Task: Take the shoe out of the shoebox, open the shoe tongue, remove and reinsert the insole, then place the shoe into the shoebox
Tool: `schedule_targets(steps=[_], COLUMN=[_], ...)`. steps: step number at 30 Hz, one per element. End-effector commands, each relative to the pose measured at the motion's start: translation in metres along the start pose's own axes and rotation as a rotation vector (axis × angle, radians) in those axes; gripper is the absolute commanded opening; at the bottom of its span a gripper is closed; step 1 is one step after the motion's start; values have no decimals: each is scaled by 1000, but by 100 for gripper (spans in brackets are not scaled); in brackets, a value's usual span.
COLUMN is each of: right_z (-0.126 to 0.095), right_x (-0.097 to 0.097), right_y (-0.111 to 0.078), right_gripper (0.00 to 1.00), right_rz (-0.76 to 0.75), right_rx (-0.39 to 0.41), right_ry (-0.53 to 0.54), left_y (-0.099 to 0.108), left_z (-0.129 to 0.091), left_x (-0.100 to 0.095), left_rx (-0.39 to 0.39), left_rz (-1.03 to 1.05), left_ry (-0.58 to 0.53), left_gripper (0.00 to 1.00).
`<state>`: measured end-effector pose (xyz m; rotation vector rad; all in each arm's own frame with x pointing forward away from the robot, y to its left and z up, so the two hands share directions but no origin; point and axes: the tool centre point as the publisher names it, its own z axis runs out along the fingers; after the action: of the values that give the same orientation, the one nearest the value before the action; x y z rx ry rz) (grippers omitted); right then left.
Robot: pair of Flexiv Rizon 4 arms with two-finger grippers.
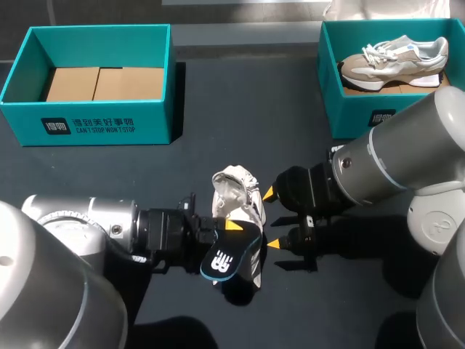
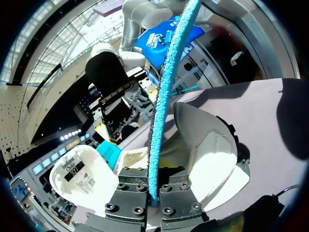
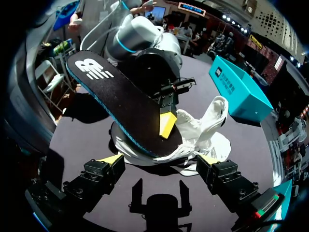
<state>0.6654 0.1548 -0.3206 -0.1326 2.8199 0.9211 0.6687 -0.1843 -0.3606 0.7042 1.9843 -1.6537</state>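
While the left gripper (image 2: pixel 153 195) pinches the insole (image 3: pixel 125 104) edge-on between its jaws, the shoe (image 1: pixel 236 190) sits just beyond. Right gripper (image 3: pixel 160 162) jaws spread, shoe just ahead

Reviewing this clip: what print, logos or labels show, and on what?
Left shoebox, front wall: white logo and two lines of white print.
Right shoebox, front wall: white logo, partly hidden by the right arm.
Insole: large white logo.
Shoe, inner label: black print, too small to read.

White shoe (image 1: pixel 234 190) lies mid-table, black blue-edged insole (image 1: pixel 229 260) held tilted over it.
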Motion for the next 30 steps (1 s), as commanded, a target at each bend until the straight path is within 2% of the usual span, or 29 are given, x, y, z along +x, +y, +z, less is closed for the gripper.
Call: schedule_targets(steps=[1,2,4,7,15,23,30], right_z=[1,1,1,1,1,1,1], right_x=[1,1,1,1,1,1,1], right_y=[0,0,0,0,0,0,0], right_gripper=[100,100,100,100,100,100,100], right_rz=[0,0,0,0,0,0,0], right_rx=[0,0,0,0,0,0,0], right_ry=[-2,-2,-2,-2,-2,-2,-2], left_y=[6,4,-1,-10,-25,-30,-50], left_z=[3,2,1,-1,-3,-3,-9], left_x=[-1,-2,-4,-8,-17,-12,-6], left_rx=[0,1,3,13,26,27,36], left_rz=[1,3,5,15,37,35,43], left_ry=[-16,-17,-22,-24,-34,-18,-14], left_gripper=[0,0,24,36,35,34,31])
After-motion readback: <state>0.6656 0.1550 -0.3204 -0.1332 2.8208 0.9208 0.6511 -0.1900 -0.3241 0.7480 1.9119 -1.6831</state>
